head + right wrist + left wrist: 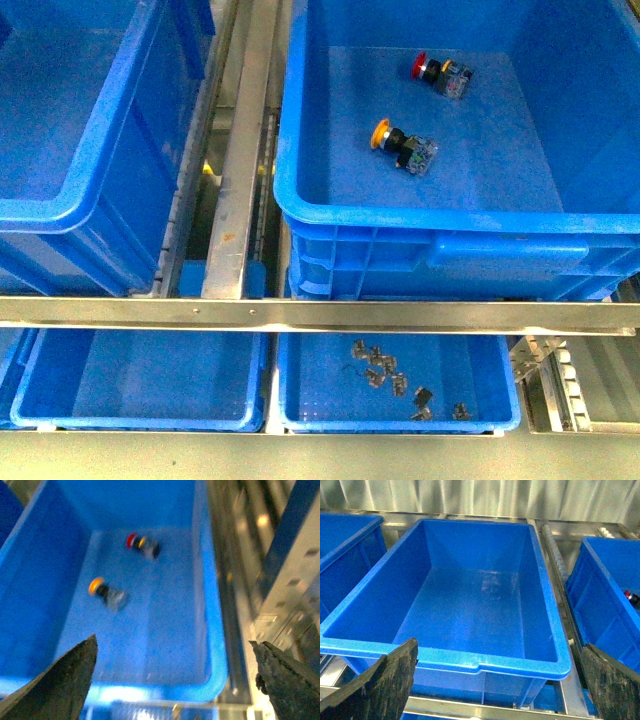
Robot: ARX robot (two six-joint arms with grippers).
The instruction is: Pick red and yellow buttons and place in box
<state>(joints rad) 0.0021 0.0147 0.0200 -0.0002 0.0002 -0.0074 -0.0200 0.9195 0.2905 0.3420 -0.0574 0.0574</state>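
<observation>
A red button (440, 71) and a yellow button (403, 146) lie on the floor of the right large blue box (300, 190). Both also show, blurred, in the right wrist view: the red button (141, 544) and the yellow button (106, 592). My right gripper (172, 680) is open and empty, above this box's near rim. The left large blue box (485, 657) is empty. My left gripper (497, 680) is open and empty, in front of its near rim. Neither arm shows in the front view.
A metal rail (240, 150) runs between the two boxes and a metal bar (320, 315) crosses in front of them. Below are shallow blue trays; the right tray (500, 385) holds several small metal parts (390, 375). Metal racking (285, 595) stands beside the right box.
</observation>
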